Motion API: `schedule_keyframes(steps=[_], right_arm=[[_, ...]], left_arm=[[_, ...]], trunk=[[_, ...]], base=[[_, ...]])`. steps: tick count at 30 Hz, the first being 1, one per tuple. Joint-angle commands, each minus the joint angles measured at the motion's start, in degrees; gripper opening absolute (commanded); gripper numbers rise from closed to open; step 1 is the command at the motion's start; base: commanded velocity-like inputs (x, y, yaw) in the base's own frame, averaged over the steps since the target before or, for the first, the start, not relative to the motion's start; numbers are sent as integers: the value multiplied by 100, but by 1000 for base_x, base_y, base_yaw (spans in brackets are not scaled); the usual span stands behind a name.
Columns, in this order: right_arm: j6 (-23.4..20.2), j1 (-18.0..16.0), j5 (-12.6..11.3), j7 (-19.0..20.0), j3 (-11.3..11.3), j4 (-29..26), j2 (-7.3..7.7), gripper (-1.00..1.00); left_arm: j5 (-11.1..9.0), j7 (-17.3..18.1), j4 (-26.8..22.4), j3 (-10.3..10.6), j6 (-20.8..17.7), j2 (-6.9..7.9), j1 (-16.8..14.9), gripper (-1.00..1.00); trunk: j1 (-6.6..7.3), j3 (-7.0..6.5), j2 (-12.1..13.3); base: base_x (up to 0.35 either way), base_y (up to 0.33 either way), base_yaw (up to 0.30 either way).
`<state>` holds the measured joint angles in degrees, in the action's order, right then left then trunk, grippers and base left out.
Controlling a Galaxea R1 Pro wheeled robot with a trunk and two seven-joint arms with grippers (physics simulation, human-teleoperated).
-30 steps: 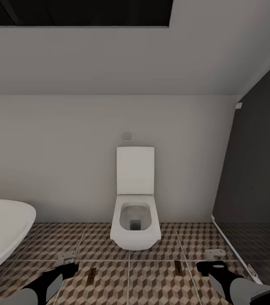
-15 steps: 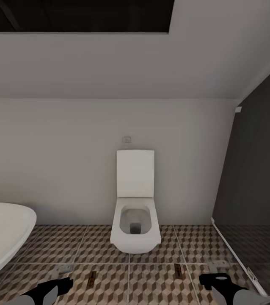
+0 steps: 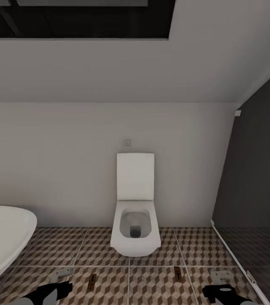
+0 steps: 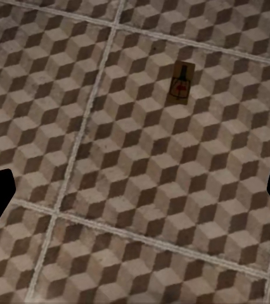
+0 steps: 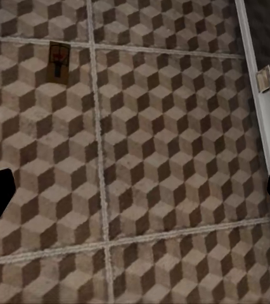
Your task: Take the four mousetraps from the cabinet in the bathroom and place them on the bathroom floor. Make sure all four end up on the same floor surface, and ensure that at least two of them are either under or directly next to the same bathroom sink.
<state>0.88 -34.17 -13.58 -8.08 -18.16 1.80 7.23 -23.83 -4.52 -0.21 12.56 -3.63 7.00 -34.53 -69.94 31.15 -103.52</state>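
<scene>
At the bottom edge of the head view, the left gripper [image 3: 61, 289] and right gripper [image 3: 219, 291] hang low over the bathroom floor [image 3: 105, 250], each with fingers spread wide and nothing between them. Two mousetraps lie flat on the cube-patterned tiles before the white toilet [image 3: 135, 220]: one mousetrap [image 3: 92, 280] towards the left, another mousetrap [image 3: 177, 272] towards the right, well apart, each a small brown rectangle with dark wire.

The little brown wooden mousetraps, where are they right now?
In the head view, two small brown wooden mousetraps lie on the cube-patterned tile floor in front of the white toilet: one toward its left, one toward its right.
</scene>
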Motion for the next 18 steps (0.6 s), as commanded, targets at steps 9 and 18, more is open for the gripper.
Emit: schedule_keyframes(steps=[9, 18], right_arm=[[7, 203, -50, -18, -51, 13, -1, 100], [3, 370, -55, -27, -50, 13, -11, 100]], left_arm=[[-51, -14, 2, 46, -23, 10, -2, 100], [-50, -10, 1, 46, -8, 12, -2, 100]], trunk=[[199, -156, 359], [397, -318, 720]], base=[[0, 0, 0], [0, 0, 0]])
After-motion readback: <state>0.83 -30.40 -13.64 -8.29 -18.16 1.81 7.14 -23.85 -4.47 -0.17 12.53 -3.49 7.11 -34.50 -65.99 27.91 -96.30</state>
